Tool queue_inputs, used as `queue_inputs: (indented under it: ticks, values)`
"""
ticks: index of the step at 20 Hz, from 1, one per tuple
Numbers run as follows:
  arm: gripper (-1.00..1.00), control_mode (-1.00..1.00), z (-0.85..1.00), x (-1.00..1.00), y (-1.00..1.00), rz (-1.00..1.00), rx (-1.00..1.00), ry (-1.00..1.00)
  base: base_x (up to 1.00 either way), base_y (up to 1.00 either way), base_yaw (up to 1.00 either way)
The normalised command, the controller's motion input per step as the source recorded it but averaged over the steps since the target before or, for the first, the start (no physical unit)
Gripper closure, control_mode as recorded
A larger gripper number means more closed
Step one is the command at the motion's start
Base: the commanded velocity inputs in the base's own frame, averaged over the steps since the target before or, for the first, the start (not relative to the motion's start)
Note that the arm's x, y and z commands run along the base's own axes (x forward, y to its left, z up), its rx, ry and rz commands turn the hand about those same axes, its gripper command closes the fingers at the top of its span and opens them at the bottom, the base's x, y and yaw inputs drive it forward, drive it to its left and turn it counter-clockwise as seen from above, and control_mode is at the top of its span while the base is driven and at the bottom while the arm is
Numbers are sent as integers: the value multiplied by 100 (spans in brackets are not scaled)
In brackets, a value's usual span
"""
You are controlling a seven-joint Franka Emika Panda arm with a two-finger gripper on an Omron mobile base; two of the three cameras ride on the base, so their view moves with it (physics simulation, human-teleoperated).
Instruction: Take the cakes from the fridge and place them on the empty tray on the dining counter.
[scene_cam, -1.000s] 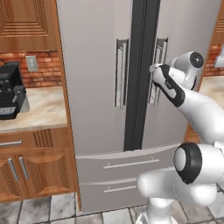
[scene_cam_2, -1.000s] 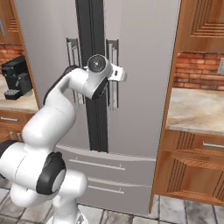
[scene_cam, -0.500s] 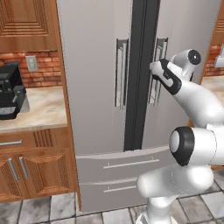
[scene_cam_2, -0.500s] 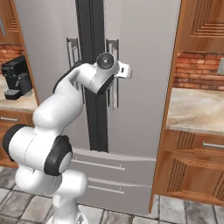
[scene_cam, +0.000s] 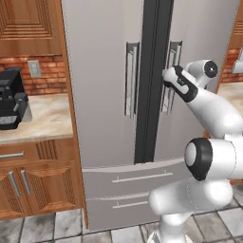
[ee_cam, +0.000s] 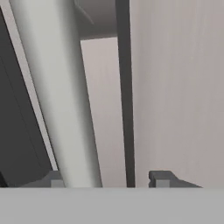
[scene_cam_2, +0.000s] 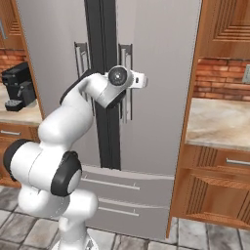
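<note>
With the fridge [scene_cam: 114,114] shut, the gripper's [ee_cam: 105,179] parted fingers [ee_cam: 162,178] straddle the right door's bar handle [ee_cam: 61,96] ungripped; every step remains.

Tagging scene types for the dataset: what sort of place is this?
A rendered home kitchen, by the look of it: a tall silver double-door fridge, a coffee machine on a stone counter, wood cabinets and a brick backsplash.
</note>
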Motion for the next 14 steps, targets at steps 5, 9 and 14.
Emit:
queue_inputs:
  ticks: [5, 9, 14]
  values:
    - [100, -100, 6, -55, 10, 0, 0, 5, 0, 0, 0]
    - [100, -100, 15, -100, -16, 0, 0, 1, 0, 0, 0]
    - [100, -100, 3, -97, -62, 0, 0, 2, 0, 0, 0]
